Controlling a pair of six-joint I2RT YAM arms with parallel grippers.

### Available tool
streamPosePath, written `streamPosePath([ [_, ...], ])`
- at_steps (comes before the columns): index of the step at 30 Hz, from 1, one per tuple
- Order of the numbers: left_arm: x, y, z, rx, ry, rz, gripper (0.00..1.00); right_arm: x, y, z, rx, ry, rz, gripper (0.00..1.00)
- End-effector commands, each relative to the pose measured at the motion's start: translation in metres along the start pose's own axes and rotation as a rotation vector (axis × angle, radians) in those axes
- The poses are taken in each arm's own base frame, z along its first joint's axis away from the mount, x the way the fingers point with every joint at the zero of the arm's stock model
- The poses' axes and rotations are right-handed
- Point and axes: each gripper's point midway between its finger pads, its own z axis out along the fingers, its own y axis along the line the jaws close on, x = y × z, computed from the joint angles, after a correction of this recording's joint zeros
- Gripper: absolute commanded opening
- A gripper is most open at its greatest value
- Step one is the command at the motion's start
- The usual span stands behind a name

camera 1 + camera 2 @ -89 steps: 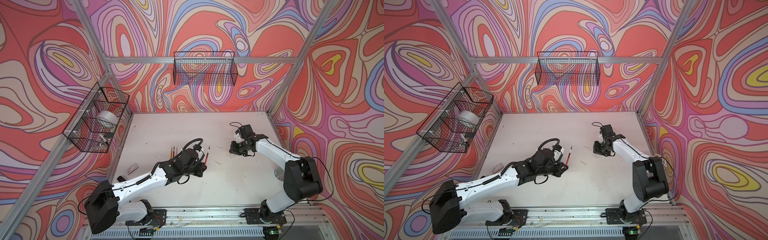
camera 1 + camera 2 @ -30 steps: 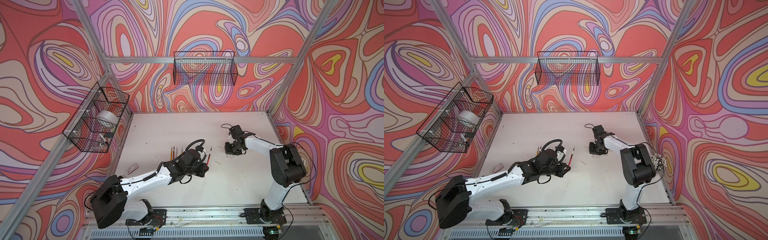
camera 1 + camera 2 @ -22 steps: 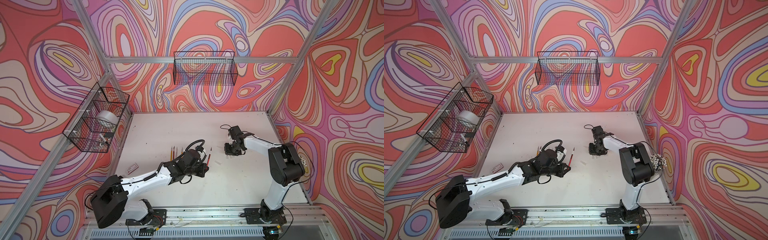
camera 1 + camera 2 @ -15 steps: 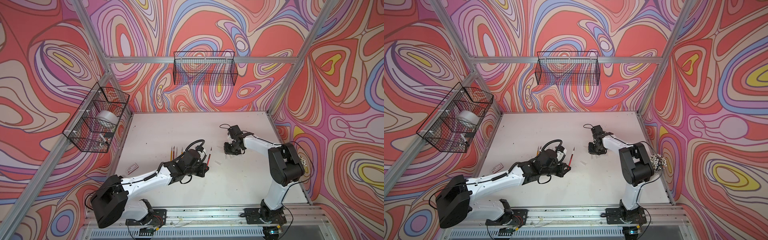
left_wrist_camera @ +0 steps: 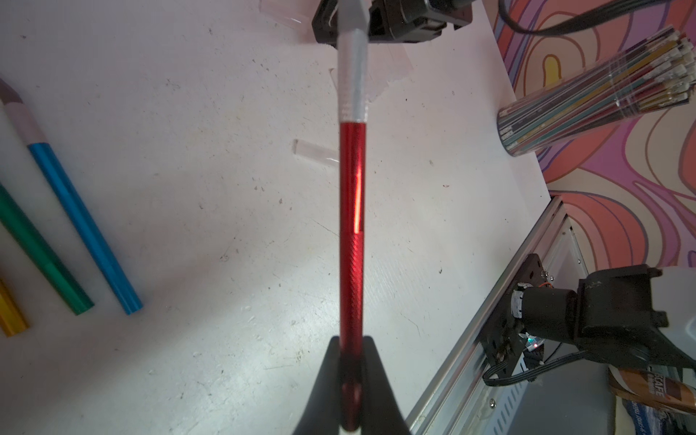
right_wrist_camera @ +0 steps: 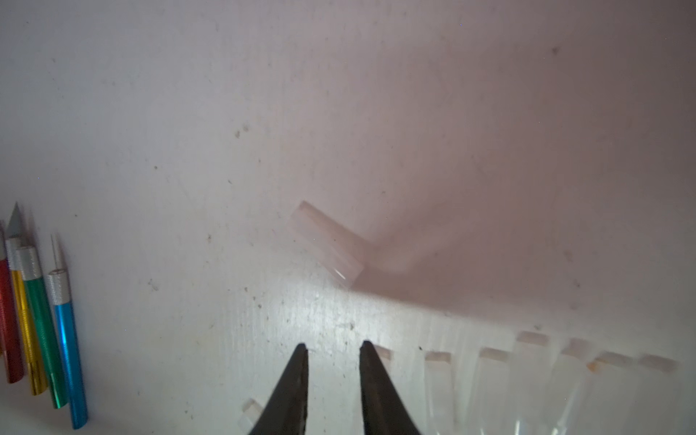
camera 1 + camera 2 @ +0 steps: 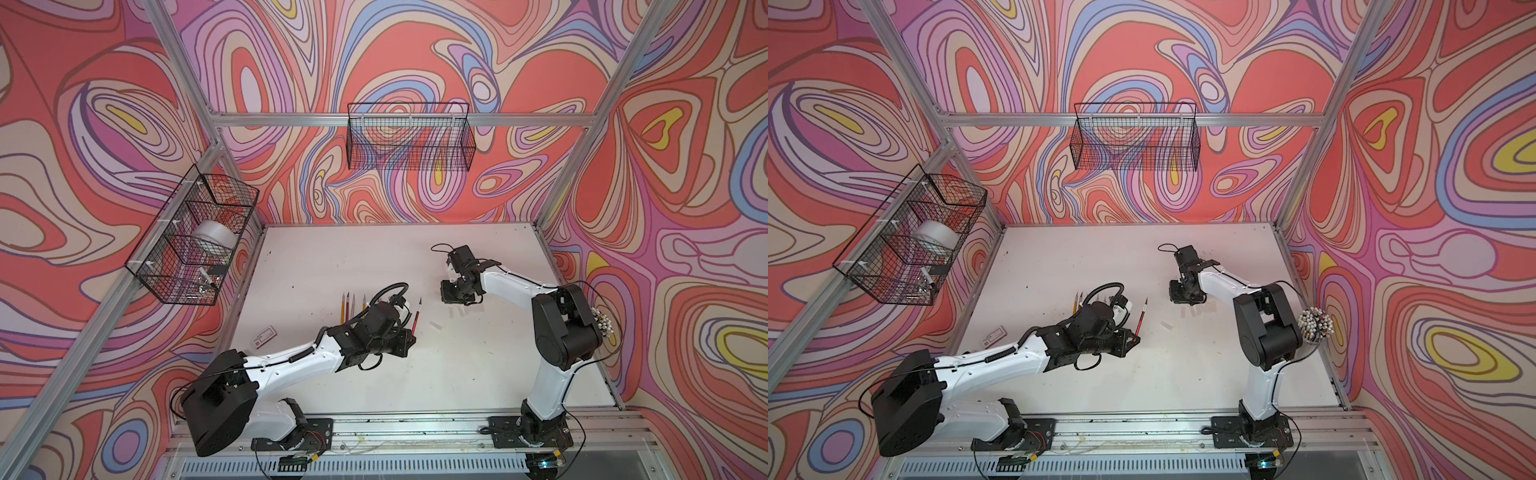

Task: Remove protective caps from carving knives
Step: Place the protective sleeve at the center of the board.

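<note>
The left fingers (image 5: 324, 384) are clamped on the red knife (image 5: 351, 226), silver end at top centre of frame. The right fingers (image 6: 293, 384) sit slightly apart and empty, with 1 loose cap (image 6: 325, 243) lying on the worktop (image 6: 188, 113) mid-frame.

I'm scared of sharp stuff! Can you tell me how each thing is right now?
left gripper: shut on the red knife.
red knife: held, cap off.
right gripper: open, empty.
other knives: lying flat, no caps on.
caps: off, lying loose.
back basket: empty.
</note>
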Motion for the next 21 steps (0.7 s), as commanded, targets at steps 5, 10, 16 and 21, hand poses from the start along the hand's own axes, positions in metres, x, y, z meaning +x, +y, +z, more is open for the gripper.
streamPosePath([
  [5, -0.002, 0.005, -0.008, -0.013, -0.034, -0.015, 0.0, -0.013, -0.001, 0.013, 0.04, 0.005, -0.057, 0.35],
  [10, -0.001, 0.008, -0.009, -0.025, -0.036, -0.013, 0.0, -0.019, -0.006, 0.021, 0.082, 0.02, -0.083, 0.35],
  [16, -0.001, 0.009, -0.008, -0.026, -0.039, -0.016, 0.0, -0.02, -0.005, 0.029, 0.094, 0.039, -0.104, 0.35],
  [21, 0.0, 0.01, -0.006, -0.026, -0.035, -0.016, 0.0, -0.016, -0.001, 0.034, 0.09, 0.051, -0.116, 0.33],
])
